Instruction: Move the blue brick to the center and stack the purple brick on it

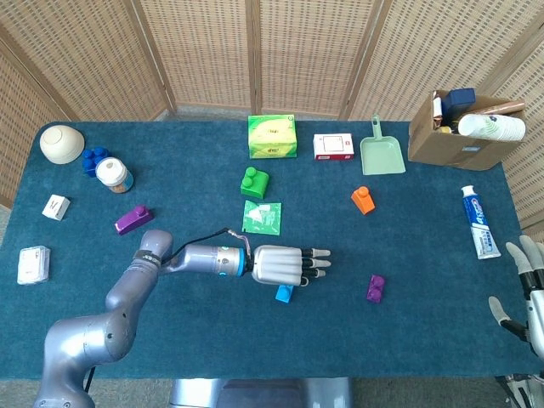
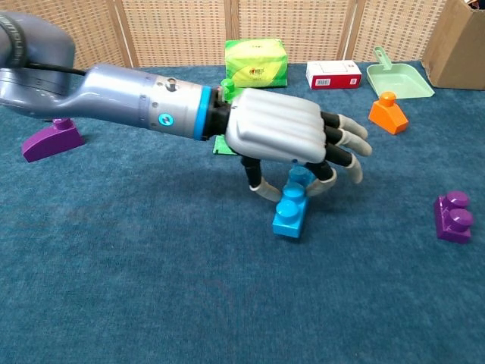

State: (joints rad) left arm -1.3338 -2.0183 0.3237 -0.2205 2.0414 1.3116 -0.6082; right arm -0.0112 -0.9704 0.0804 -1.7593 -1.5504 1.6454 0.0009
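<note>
My left hand (image 1: 285,266) reaches across the middle of the table and pinches the light blue brick (image 1: 284,293) between thumb and a finger, the other fingers stretched out to the right. In the chest view the left hand (image 2: 284,140) keeps the blue brick (image 2: 292,208) upright, low over the cloth or touching it. The purple brick (image 1: 375,288) lies on the cloth to the right, a short way past the fingertips, and shows as the purple brick (image 2: 453,217) at the chest view's right edge. My right hand (image 1: 531,293) hangs at the table's front right corner, fingers apart, holding nothing.
A purple wedge (image 1: 133,220) lies left of my forearm. A green packet (image 1: 262,217) and green brick (image 1: 253,182) sit just behind the hand. An orange brick (image 1: 363,199), dustpan (image 1: 381,153), cardboard box (image 1: 463,127) and toothpaste (image 1: 477,221) occupy the right.
</note>
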